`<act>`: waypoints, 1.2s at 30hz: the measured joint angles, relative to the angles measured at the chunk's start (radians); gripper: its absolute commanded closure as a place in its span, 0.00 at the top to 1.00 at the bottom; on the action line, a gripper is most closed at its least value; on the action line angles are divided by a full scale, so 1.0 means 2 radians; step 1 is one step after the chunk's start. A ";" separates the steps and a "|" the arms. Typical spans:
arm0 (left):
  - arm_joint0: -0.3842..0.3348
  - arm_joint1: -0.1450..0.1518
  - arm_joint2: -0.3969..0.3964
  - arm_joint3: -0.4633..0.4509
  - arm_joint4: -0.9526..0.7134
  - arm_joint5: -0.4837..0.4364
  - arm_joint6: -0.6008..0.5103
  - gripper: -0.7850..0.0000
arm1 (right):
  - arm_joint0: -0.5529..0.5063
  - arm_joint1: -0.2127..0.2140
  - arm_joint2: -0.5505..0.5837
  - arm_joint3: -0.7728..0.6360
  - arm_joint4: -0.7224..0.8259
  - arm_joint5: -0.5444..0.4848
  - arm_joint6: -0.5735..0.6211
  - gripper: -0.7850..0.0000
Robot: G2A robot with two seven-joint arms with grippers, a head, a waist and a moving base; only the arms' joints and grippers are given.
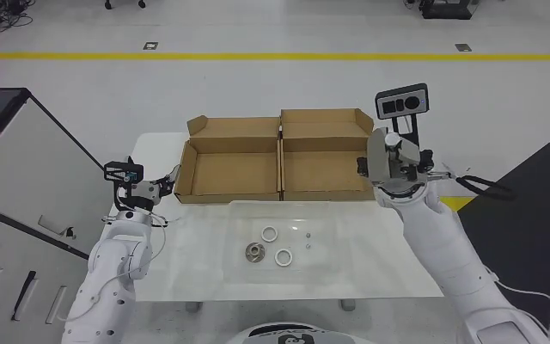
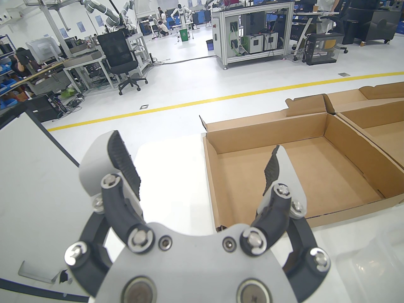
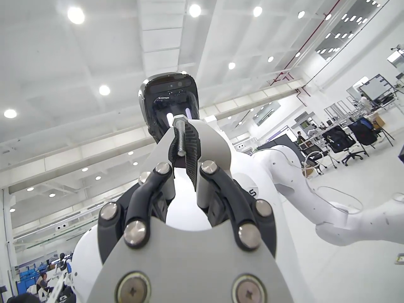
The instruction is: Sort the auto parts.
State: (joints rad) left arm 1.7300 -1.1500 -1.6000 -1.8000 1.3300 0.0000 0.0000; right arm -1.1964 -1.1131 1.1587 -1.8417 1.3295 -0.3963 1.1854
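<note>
Beside cardboard boxes (image 1: 232,176), left fingers (image 2: 121,159) spread; right fingers (image 3: 211,149), raised, clamp bolt (image 3: 180,140); rings (image 1: 263,233), hub (image 1: 253,252) lie in tray.

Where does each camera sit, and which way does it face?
Top view: above the arms, looking down at the table, left box, right box and tray; left gripper and right gripper show.
Left wrist view: on the left wrist, facing across the left box into the hall; its open gripper shows.
Right wrist view: on the right wrist, facing the ceiling; its gripper, shut on a bolt, and the head show.
Shared: top and left wrist views both show the left box.
</note>
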 measured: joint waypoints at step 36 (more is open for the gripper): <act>0.000 0.000 0.000 0.000 0.000 0.000 0.000 1.00 | 0.224 0.061 0.006 0.147 -0.820 0.202 0.106 0.00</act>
State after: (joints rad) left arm 1.7300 -1.1500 -1.6000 -1.8000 1.3300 0.0000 0.0000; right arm -0.7476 -0.9905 1.1708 -1.5479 -0.3103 0.0069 1.3973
